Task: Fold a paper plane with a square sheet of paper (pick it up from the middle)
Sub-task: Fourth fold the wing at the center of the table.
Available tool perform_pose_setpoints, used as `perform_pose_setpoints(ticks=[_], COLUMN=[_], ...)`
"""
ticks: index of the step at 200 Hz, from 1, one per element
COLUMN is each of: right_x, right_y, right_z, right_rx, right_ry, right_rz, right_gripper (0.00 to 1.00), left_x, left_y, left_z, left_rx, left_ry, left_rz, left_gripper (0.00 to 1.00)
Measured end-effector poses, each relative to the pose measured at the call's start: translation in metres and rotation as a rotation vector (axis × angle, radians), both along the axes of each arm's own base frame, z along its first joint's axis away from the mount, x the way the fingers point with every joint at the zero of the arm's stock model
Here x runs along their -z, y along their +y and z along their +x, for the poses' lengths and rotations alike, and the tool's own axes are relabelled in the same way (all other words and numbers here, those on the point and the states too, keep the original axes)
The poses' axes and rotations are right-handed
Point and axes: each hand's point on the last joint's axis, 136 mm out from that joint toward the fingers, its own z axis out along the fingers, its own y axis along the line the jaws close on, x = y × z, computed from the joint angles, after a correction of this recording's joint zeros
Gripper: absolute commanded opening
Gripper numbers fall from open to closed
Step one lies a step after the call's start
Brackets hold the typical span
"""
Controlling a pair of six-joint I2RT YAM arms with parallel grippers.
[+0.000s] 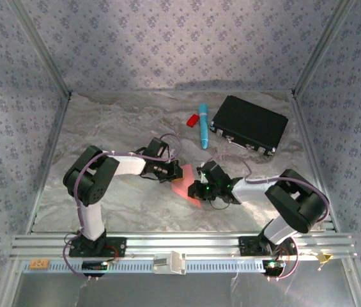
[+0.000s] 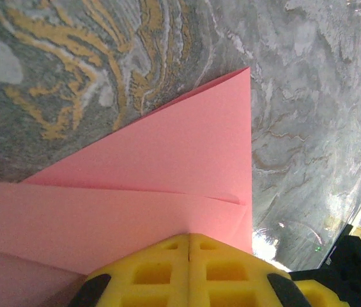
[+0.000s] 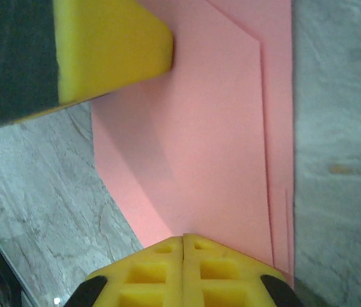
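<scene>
The square sheet of paper point(image 1: 188, 186) lies flat on the marbled table point(image 1: 103, 128), well apart from the black case point(image 1: 249, 125), on the side of the case that faces the arm bases and off toward its left. It is no plain square now: the left wrist view shows the square sheet of paper point(image 2: 186, 153) with a corner flap turned in to a diagonal edge and a sharp point, and the right wrist view shows stacked layers with offset edges point(image 3: 212, 128). The left gripper point(image 1: 167, 171) and the right gripper point(image 1: 202, 187) meet over it, the left one on the edge farther from the case. Both have their jaws closed, the yellow fingers pressed flat together with no paper seen between them (so they act as pressing tools, not as clamps); the left gripper point(image 2: 188, 238) and the right gripper point(image 3: 183, 238) each bear tip-down on the pink surface. The step in hand looks like setting an early crease, one gripper pinning the sheet while the other firms the fold. The next move probably calls for a slow stroke along the fold line with steady downward pressure, since the thin paper could slide or spring back.
</scene>
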Motion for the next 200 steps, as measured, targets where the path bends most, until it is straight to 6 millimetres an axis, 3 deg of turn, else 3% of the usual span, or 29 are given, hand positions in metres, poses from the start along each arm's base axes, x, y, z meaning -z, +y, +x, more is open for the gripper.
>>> perform_pose_setpoints(ticks=[99, 155, 200], right_x=[-0.002, -0.038, -0.036], right_y=[-0.021, -0.033, -0.034], right_z=[-0.025, -0.021, -0.026], right_rx=[0.015, 0.05, 0.042], right_ry=[-0.015, -0.084, -0.067], right_rz=[0.001, 0.028, 0.018], right_gripper=[0.07, 0.08, 0.08], left_x=[0.0, 0.0, 0.0], left_y=[-0.002, -0.002, -0.002], left_z=[-0.002, -0.001, -0.001], left_rx=[0.01, 0.007, 0.008], left_ry=[0.009, 0.004, 0.005], left_rz=[-0.012, -0.011, -0.011], left_gripper=[0.02, 0.02, 0.02])
